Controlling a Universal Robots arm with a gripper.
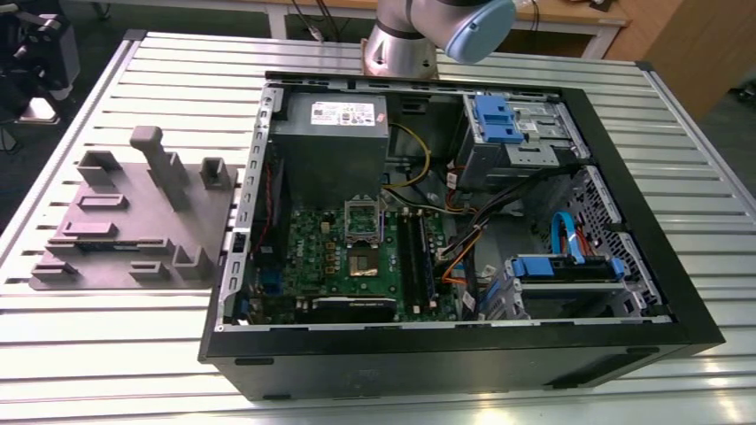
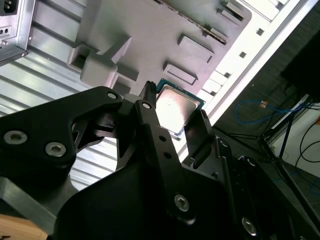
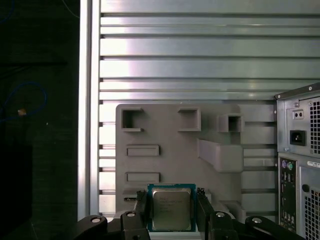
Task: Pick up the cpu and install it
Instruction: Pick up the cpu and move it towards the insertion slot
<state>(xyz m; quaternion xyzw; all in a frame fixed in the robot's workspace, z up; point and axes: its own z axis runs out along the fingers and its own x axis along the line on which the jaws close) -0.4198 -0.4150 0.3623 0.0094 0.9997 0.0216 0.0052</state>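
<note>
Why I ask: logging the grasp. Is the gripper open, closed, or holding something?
Gripper: jaws closed on the cpu, holding it up off the grey tray.

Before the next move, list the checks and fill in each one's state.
1. CPU sits between the fingers of the end effector in the first wrist view: ok.
2. Fingers press two opposite CPU edges: ok.
3. CPU square to the fingers, not skewed: ok.
4. CPU lifted off the grey fixture plate: ok.
5. Computer case side open, motherboard exposed: ok.
6. CPU socket open and bare: ok.
</note>
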